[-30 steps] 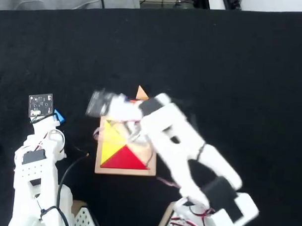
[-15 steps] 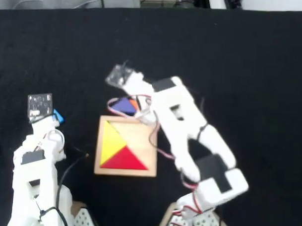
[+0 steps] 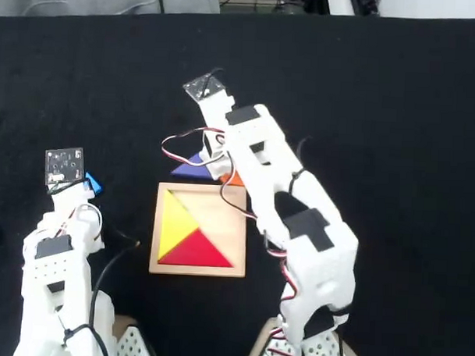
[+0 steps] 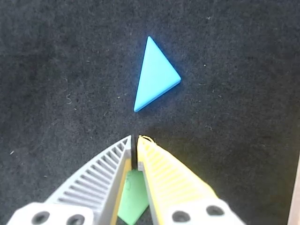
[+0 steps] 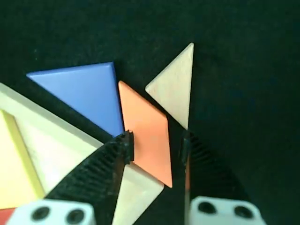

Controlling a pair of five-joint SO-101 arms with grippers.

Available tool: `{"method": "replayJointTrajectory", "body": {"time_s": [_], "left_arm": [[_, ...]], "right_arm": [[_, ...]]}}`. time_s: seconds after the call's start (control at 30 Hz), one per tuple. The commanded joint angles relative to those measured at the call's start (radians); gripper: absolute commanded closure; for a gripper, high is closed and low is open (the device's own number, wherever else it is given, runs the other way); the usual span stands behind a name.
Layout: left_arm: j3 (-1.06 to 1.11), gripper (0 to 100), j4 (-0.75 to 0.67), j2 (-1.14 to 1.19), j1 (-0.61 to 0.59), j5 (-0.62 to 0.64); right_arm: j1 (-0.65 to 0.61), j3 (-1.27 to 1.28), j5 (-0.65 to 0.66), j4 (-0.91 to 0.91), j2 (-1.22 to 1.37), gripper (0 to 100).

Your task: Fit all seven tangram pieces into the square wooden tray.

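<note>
**A:** quick count, how many pieces are actually sitting in the tray (image 3: 221, 212)?

**B:** two. One yellow triangle (image 3: 173, 221) on the tray's left side and one red triangle (image 3: 194, 251) along its near edge, touching each other.

**A:** and the other five?

**B:** three are bunched just past the tray's far edge. There's one blue triangle (image 5: 86, 91) right against the rim, one orange parallelogram (image 5: 145, 133) at the far right corner, and one plain wood triangle (image 5: 176, 91) just beyond that. Blue and orange look like they're touching. The last two are well off to the tray's left on the black table (image 3: 380, 113): one light blue triangle (image 4: 154, 75) and one green piece (image 4: 132, 199).

**A:** what are the grippers doing?

**B:** the right gripper (image 5: 155, 136) hangs over the tray's far right corner with its fingers spread, one on each side of the orange parallelogram. Can't tell if they touch it. The left gripper (image 4: 136, 139) is out left of the tray, fingers pinched together tip to tip. The green piece lies on the table under them, and the light blue triangle is just past the tips.
</note>
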Motion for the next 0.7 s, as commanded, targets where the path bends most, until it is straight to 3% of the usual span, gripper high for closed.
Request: {"method": "replayJointTrajectory", "body": {"time_s": [0.0, 0.67], "left_arm": [[-0.005, 97, 0.009, -0.012, -0.005, -0.006], [-0.005, 97, 0.009, -0.012, -0.007, -0.006]], "right_arm": [[-0.021, -0.064, -0.011, 0.008, 0.010, 82.5], [-0.028, -0.061, -0.011, 0.021, 0.027, 82.5]]}}
